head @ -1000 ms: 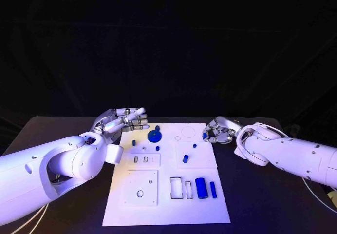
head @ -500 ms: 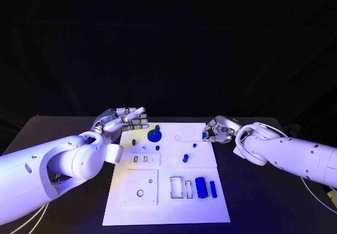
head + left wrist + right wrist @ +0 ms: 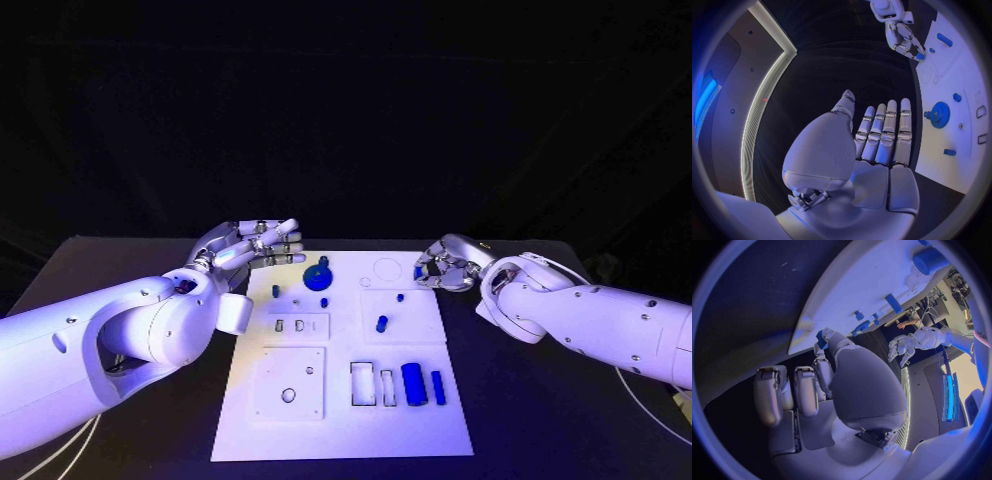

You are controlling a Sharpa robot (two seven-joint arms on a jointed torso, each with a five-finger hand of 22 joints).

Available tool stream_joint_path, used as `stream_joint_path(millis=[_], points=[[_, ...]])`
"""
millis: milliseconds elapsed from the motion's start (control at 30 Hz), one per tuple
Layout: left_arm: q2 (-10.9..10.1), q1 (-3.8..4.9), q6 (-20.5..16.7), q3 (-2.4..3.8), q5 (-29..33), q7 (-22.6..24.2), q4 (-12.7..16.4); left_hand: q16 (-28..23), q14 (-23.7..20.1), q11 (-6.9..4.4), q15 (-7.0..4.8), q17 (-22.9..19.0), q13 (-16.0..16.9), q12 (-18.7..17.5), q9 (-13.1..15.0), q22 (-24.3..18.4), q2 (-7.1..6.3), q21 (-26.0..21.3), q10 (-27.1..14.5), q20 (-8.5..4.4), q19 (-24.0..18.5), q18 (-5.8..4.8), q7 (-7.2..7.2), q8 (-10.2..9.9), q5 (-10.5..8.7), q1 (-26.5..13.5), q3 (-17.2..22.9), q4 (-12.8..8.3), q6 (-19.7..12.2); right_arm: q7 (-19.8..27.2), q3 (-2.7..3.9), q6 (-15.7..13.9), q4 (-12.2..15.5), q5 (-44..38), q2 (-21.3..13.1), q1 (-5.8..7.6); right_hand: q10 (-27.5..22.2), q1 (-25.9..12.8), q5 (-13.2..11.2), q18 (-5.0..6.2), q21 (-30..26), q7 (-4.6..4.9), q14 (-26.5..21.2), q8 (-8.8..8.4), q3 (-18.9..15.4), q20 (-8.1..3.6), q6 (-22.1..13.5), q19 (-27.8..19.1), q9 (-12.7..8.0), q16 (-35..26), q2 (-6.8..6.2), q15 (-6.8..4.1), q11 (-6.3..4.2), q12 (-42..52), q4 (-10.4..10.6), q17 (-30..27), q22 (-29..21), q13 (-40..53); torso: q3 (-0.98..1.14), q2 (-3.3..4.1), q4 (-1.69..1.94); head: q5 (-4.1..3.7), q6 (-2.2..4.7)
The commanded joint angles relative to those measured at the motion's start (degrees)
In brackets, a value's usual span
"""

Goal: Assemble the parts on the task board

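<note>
Parts of blue plastic lie scattered over the white task board point(image 3: 343, 400), which sits in the middle of the black desk point(image 3: 548, 420). A round blue gear point(image 3: 317, 279) stands near the board's far edge, toward its far left corner, with a small blue peg point(image 3: 276, 293) close by at the left edge and another small piece point(image 3: 323, 302) just nearer than the gear. A short blue piece point(image 3: 381, 324) lies near the board's centre. Toward the near right corner, a thick blue cylinder point(image 3: 413, 384) and a thinner blue bar point(image 3: 437, 388) lie side by side, just right of two rectangular slots. The left hand point(image 3: 254, 246) hovers at the board's far left corner, its fingers point(image 3: 889, 131) stretched out straight and apart from the thumb, holding nothing. The right hand point(image 3: 444, 268) hangs at the board's far right edge with fingers curled in; a small blue part point(image 3: 821, 339) is pinched at its fingertips.
</note>
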Motion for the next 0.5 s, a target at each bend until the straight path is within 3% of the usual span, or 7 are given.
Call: stream_joint_path(millis=[33, 300, 500], points=[[0.1, 0.02, 0.6, 0.03, 0.1, 0.4, 0.0, -0.3, -0.1, 0.37, 0.44, -0.1, 0.0, -0.1, 0.0, -0.1, 0.64, -0.3, -0.2, -0.09, 0.4, 0.83, 0.18, -0.3, -0.03, -0.1, -0.2, -0.1, 0.0, -4.5, 0.15, -2.1, 3.1, -1.1, -0.5, 0.27, 0.2, 0.9, 0.0, -0.14, 0.4, 0.16, 4.3, 0.37, 0.8, -0.45, 0.2, 3.1, 0.3, 0.2, 0.84, -0.48, -0.18, 0.1, -0.2, 7.7, 11.8, 0.0, -0.04, -0.08, -0.01, 0.00, -0.02], [0.2, 0.02, 0.7, 0.03, 0.1, 0.2, -0.7, -0.5, 0.0, 0.36, 0.45, -0.1, 0.0, -0.2, 0.0, -0.1, 0.87, -0.4, -0.1, -0.10, 0.5, 0.83, 0.13, -0.4, -0.02, 0.5, 0.0, -0.5, 0.1, -8.8, 0.31, -1.1, 10.2, -2.7, -0.4, 1.37, 0.2, 0.6, 0.2, -0.19, 0.5, 0.26, 4.2, 0.36, 1.3, -0.44, 0.0, 3.2, 0.3, 0.2, 0.91, -0.43, -0.09, 0.0, -0.2, 7.6, 11.9, 0.0, -0.20, -0.45, 0.05, 0.58, -0.09], [0.5, -0.06, 0.7, 0.01, 0.1, 0.1, -1.4, -0.5, 0.0, 0.35, 0.45, -0.1, 0.0, -0.2, 0.0, -0.1, 0.90, -0.4, -0.1, -0.11, 0.5, 0.83, 0.13, -0.4, -0.02, 0.6, 0.0, -0.6, 0.1, -11.7, 0.25, 0.1, 12.8, -5.3, 2.3, 1.55, 0.4, -0.4, 0.4, -0.26, 0.7, 0.26, 4.2, 0.46, 1.6, -0.39, 0.0, 3.4, 0.4, 0.1, 0.75, -0.37, -0.05, 0.2, 0.0, 7.5, 12.2, 0.2, -0.43, -1.02, 0.17, 1.91, -0.68]])
